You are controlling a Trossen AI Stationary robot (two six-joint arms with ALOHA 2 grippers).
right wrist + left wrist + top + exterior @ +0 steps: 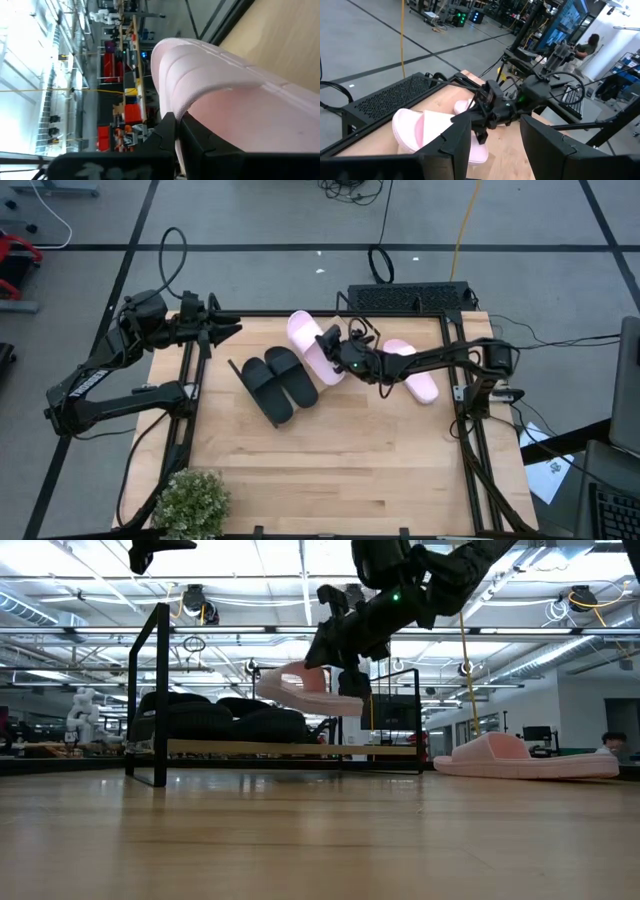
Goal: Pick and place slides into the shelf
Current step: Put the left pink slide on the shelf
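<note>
A: What is the right gripper point(338, 352) holding?

B: A pink slide point(312, 343), pale and matte, with a wide ribbed strap. The fingers are clamped on it; the right wrist view shows the strap filling the picture just past the dark fingers point(172, 137).

A: Which way does it lie?

B: From above, its long axis runs on a slant, one end away from the gripper toward the table's far edge, the other under the gripper. In the low view point(305, 688) it hangs in the air, roughly level, clear of the shelf point(290, 748) below it.

A: And the others?

B: The black pair point(278, 383) lies side by side on the shelf, on the gripper's left-arm side, long axes slanted much the same way. The second pink slide point(412, 370) lies flat on the table beneath the right arm, behind the gripper.

A: Anything hard to see?

B: The gripper covers the held slide's near end. The left gripper point(228, 328) waits at the table's far left edge, fingers apart.
</note>
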